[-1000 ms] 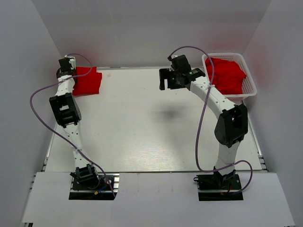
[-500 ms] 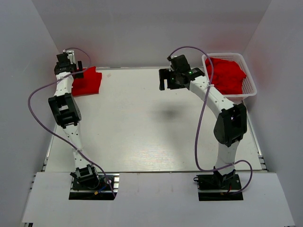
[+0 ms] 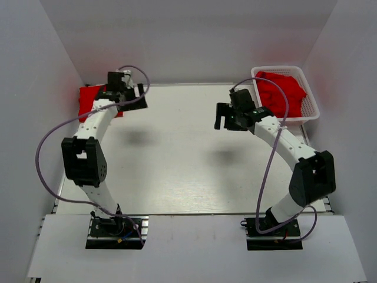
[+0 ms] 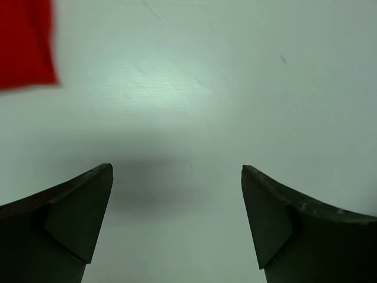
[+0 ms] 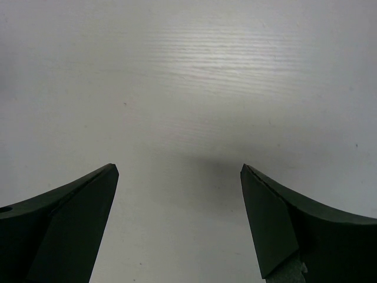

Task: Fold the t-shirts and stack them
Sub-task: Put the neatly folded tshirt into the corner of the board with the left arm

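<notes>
A folded red t-shirt point(image 3: 92, 99) lies at the table's far left corner, partly behind my left arm; its corner point(image 4: 25, 44) shows at the top left of the left wrist view. More red t-shirts point(image 3: 281, 93) are heaped in the white basket point(image 3: 311, 105) at the far right. My left gripper point(image 3: 137, 99) is open just right of the folded shirt, over bare table, holding nothing point(image 4: 177, 171). My right gripper point(image 3: 225, 117) hangs open over the table left of the basket, with only bare tabletop between its fingers point(image 5: 179, 171).
White walls close in the table on the left, back and right. Purple cables loop off both arms. The white tabletop point(image 3: 177, 159) stretches between the two arms.
My left gripper opened, let go of the folded shirt and swung right, away from it. My right gripper moved nearer and to the right, toward the basket, still open.
</notes>
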